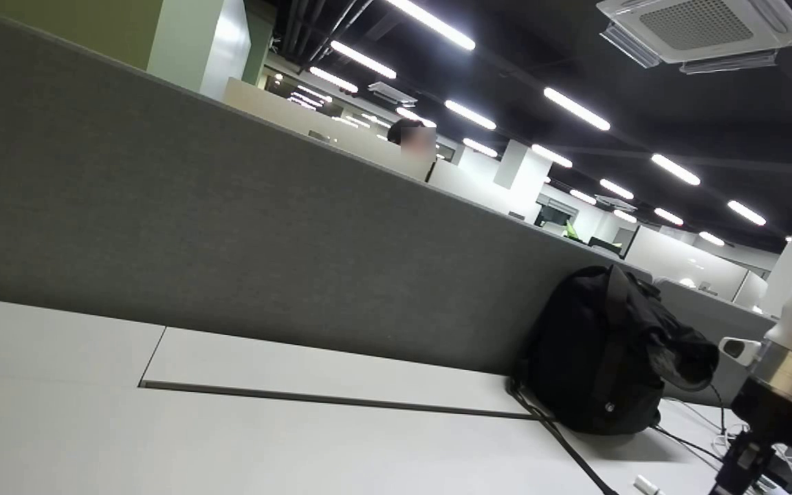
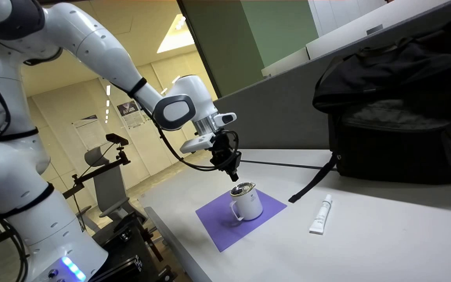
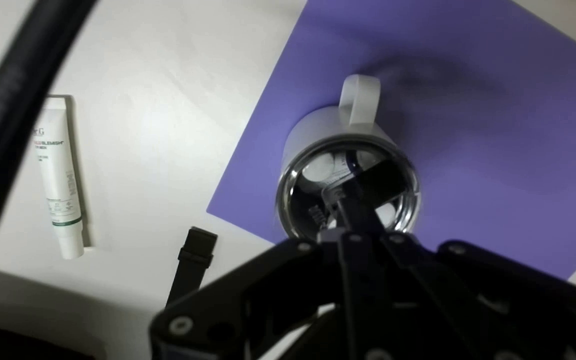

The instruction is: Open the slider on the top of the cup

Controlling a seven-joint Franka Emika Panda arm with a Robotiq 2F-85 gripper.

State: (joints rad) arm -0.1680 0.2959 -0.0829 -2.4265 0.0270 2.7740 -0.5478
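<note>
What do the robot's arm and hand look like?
The arm is shiny white and rounded, with dark grey patches and a silver band near the end. Black straps wrap around it, a black cable loops beside it, and blue lights glow near the bottom. The hand is black, with round grey screws.

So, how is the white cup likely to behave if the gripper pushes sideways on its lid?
The white cup could slide or tip, since it stands upright with nothing visible bracing it. A push may also skid across its lid, which looks smooth and shiny. The purple sheet beneath looks thin and might shift along with the cup.
</note>
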